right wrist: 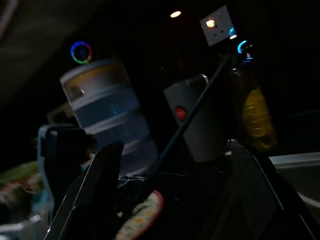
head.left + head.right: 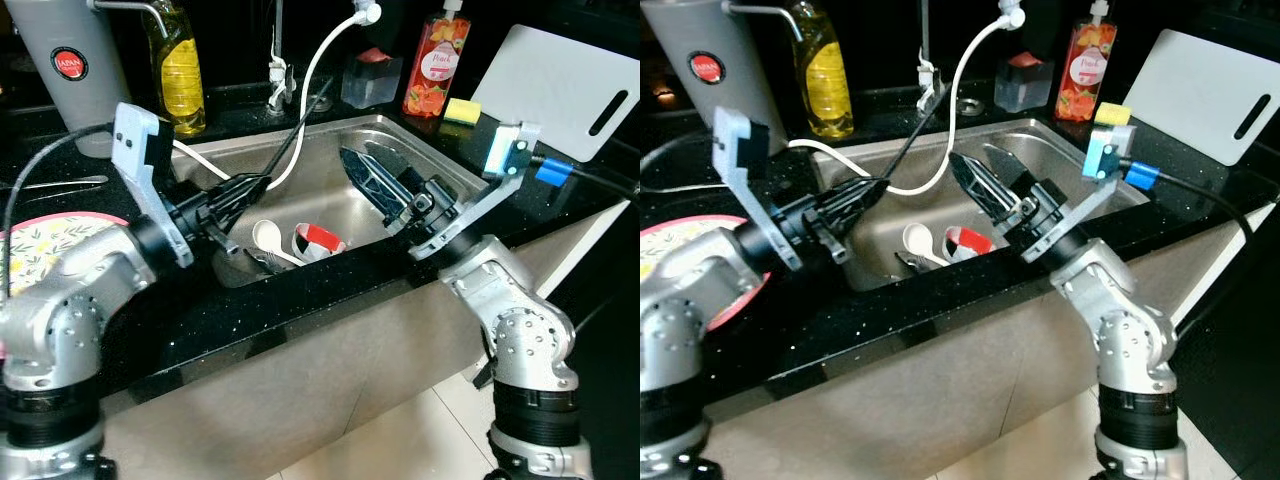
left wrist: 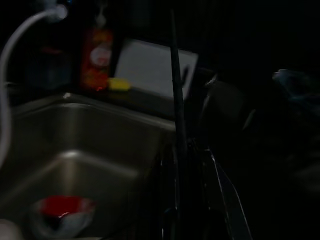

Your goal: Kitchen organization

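Left gripper [image 2: 250, 190] fingers clenched on a thin black rod [image 2: 295, 140]; right gripper [image 2: 375, 185] released. Lift the rod clear of the sink [image 2: 400, 135] slowly.

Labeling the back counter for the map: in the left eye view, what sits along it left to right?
Grey canister → yellow oil bottle → faucet base → clear container with red inside → red soap dispenser → yellow sponge → white cutting board.
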Tool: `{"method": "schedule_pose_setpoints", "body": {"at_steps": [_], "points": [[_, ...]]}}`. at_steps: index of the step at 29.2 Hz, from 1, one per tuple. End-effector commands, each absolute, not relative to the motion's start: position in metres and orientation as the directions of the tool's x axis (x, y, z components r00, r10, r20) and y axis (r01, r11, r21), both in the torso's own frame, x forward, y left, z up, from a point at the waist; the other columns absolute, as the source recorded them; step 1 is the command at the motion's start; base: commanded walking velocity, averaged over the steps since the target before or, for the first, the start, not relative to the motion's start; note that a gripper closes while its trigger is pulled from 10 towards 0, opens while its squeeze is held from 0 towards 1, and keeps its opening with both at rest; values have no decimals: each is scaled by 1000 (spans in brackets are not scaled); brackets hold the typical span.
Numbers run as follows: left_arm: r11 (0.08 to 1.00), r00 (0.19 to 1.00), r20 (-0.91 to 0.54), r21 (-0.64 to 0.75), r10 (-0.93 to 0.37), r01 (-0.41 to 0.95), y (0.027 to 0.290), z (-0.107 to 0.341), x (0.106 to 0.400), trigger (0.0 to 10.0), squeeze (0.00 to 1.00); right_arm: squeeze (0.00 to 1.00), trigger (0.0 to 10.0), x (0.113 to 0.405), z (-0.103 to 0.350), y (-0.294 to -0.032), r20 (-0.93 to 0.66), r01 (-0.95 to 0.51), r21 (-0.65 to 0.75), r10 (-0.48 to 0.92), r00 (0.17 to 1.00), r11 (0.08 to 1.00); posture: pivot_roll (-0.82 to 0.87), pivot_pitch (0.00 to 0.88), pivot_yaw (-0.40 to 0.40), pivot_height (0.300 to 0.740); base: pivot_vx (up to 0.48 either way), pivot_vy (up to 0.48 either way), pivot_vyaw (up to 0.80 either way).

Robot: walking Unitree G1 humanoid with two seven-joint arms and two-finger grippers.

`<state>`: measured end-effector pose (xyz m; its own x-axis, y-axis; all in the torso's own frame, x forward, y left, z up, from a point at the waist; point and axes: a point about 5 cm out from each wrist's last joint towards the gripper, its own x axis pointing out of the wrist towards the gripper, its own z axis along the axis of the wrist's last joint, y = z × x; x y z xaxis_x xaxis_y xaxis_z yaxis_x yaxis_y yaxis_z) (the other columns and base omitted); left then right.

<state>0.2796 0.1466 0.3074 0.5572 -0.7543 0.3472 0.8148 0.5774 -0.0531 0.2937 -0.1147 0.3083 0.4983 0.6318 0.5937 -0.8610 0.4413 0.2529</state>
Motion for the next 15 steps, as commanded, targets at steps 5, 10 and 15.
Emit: {"method": "schedule_pose_setpoints", "body": {"at_steps": [5, 10, 15], "points": [[486, 477, 381, -79, -792, 870, 136, 311, 271, 10000, 0, 0, 10000, 296, 306, -109, 595, -865, 321, 629, 501, 386, -108, 113, -34, 740, 0, 0, 0], [432, 435, 368, -96, -822, 897, 128, 307, 267, 10000, 0, 0, 10000, 297, 308, -106, 601, -867, 345, 625, 499, 360, -106, 114, -35, 740, 0, 0, 0], [412, 425, 359, -116, -831, 904, 122, 305, 268, 10000, 0, 0, 10000, 297, 309, -103, 600, -869, 353, 629, 495, 347, -110, 115, -35, 740, 0, 0, 0]]}}
